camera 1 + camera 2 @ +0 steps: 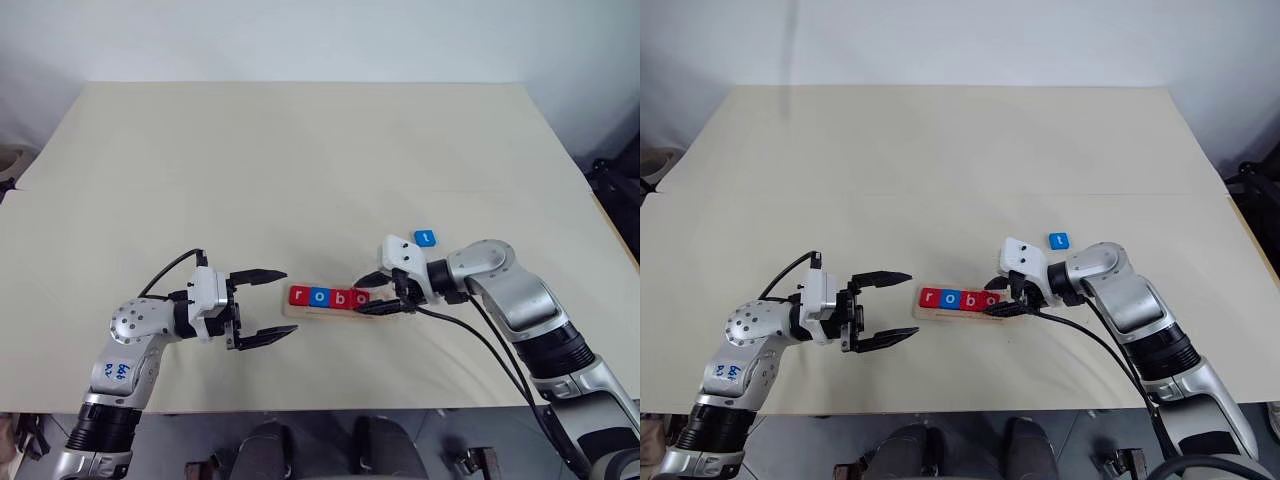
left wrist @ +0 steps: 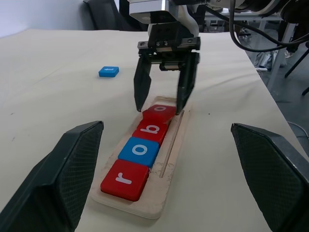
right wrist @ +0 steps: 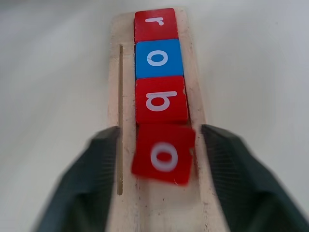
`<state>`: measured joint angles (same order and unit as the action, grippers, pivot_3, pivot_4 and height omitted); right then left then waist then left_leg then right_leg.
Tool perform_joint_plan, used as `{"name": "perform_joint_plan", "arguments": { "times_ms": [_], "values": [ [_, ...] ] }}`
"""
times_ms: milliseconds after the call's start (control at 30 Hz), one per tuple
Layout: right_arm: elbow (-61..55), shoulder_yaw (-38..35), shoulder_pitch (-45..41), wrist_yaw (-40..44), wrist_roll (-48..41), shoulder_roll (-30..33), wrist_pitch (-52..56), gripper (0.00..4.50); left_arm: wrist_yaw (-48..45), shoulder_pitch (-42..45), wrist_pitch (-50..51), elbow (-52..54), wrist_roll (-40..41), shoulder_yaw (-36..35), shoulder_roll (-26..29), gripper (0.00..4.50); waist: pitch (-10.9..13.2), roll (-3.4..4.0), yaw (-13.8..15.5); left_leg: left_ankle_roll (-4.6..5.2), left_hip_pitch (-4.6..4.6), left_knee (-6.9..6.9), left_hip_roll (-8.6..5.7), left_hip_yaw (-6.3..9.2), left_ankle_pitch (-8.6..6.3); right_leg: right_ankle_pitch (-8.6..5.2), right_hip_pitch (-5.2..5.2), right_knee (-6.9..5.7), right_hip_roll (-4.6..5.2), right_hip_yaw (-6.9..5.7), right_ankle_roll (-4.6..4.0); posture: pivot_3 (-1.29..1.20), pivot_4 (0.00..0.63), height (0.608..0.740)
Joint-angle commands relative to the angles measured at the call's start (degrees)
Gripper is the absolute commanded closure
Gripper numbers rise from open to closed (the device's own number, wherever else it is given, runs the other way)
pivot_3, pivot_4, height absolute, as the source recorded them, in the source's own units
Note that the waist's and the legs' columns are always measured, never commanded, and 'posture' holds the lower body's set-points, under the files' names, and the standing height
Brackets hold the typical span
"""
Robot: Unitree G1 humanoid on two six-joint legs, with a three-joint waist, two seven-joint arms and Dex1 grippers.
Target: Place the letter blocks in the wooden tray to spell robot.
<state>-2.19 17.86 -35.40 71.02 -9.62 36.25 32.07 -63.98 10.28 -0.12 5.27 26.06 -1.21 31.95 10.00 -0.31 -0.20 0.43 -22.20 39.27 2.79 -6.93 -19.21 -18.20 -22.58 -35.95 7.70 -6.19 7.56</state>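
The wooden tray [image 1: 322,312] lies near the table's front edge and holds a row of letter blocks: red r [image 1: 298,296], blue o [image 1: 319,296], red b [image 1: 340,297] and a red o [image 3: 164,154]. That last block sits slightly askew at the row's right end. My right gripper [image 2: 159,108] is open, and its fingers straddle the red o with a gap on each side. The blue t [image 1: 426,238] lies flat on the table behind my right wrist. At the tray's left end my left gripper [image 1: 288,302] is open, level and pointing along the row, with nothing in it.
The tray has a lengthwise groove [image 3: 119,121] beside the blocks and bare wood past the red o. The cream table [image 1: 300,160] stretches wide behind the tray. A black cable [image 1: 480,340] trails from my right wrist over the front edge.
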Motion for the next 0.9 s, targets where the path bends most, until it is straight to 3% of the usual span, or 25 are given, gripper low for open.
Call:
{"name": "perform_joint_plan", "arguments": {
  "times_ms": [33, 67, 300, 433, 767, 900],
  "values": [
    [-2.6, -0.8, 0.2, -0.3, -1.5, 0.4, 1.4, 0.31, 0.2, -0.6, -1.0, 1.6, 0.2, -0.6, 0.0, 0.0, 0.0, 0.0, 0.0, 0.0, 0.0, 0.0, 0.0, 0.0, 0.0, 0.0, 0.0, 0.0, 0.0, 0.0, 0.0, 0.0, 0.15, 0.74],
    [-2.8, -1.0, 0.2, -0.4, -1.6, 0.5, 1.5, 0.01, 0.2, -0.5, -1.0, 1.5, 0.2, -0.6, 0.0, 0.0, 0.0, 0.0, 0.0, 0.0, 0.0, 0.0, 0.0, 0.0, 0.0, 0.0, 0.0, 0.0, 0.0, 0.0, 0.0, 0.0, 0.15, 0.74],
    [-4.9, -5.1, 2.8, -0.1, -4.1, 4.2, 0.9, 0.01, 0.0, -0.2, -1.2, 1.0, 0.1, -0.4, -0.1, 0.0, 0.0, 0.0, 0.2, 0.0, -0.01, 0.0, -0.01, 0.0, 0.0, 0.0, 0.01, 0.02, 0.01, -0.01, 0.0, 0.0, 0.15, 0.74],
    [-6.4, -7.3, 5.6, 0.4, -5.6, 6.9, 1.0, 0.86, -0.2, 0.1, -1.2, 0.5, 0.2, -0.3, -0.1, 0.0, 0.0, 0.0, 0.1, 0.0, -0.01, 0.0, 0.0, 0.0, 0.0, 0.0, 0.01, 0.01, 0.0, -0.01, 0.0, 0.0, 0.15, 0.74],
    [-7.9, -6.3, 8.6, -3.6, -5.0, 7.1, 2.6, 4.33, -0.9, 1.5, -1.1, -0.8, 0.1, 0.2, -0.3, 0.0, 0.0, 0.0, 0.1, 0.01, 0.0, 0.0, 0.0, 0.0, 0.0, 0.0, 0.0, 0.02, -0.01, 0.01, 0.0, 0.0, 0.15, 0.74],
    [-6.8, -5.3, 7.1, -5.8, -4.3, 5.6, 3.4, 4.42, -1.0, 1.7, -1.1, -0.9, 0.1, 0.2, -0.3, 0.0, 0.0, 0.0, 0.1, 0.0, 0.0, 0.0, 0.01, 0.01, 0.0, 0.0, 0.0, 0.0, -0.01, 0.01, 0.0, 0.0, 0.15, 0.74]
  ]
}}
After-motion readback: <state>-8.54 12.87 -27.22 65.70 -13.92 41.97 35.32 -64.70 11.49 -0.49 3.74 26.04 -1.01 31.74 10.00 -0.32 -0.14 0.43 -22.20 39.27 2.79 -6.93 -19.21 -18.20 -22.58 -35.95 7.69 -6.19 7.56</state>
